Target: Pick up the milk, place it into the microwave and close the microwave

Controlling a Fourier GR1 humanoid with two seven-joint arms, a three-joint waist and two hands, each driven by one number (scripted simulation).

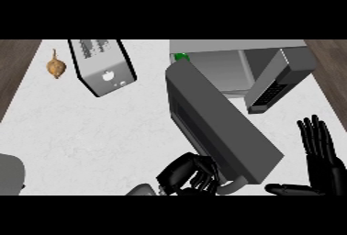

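Closing step, by the look of it: the grey box-shaped microwave sits at the far right of the white marble counter, and its dark grey door stands swung wide open, reaching towards the near edge. The milk: only a small green cap-like bit shows at the cavity's far-left corner, just behind the door's hinge end. Probably the carton already inside, but can't confirm; the rest is hidden. The left hand is at the door's near end, black fingers curled against the edge or handle there; whether it actually grips or just presses, I can't tell, the door hides the contact. The right hand is at the near right, fingers straight and spread, pointing up, thumb out to the side, touching nothing, resting. Next move as I judge it: push the door's free end in an arc to the right and far until it meets the cavity front. Unrelated: silver toaster far left, brown garlic-like bulb beside it.
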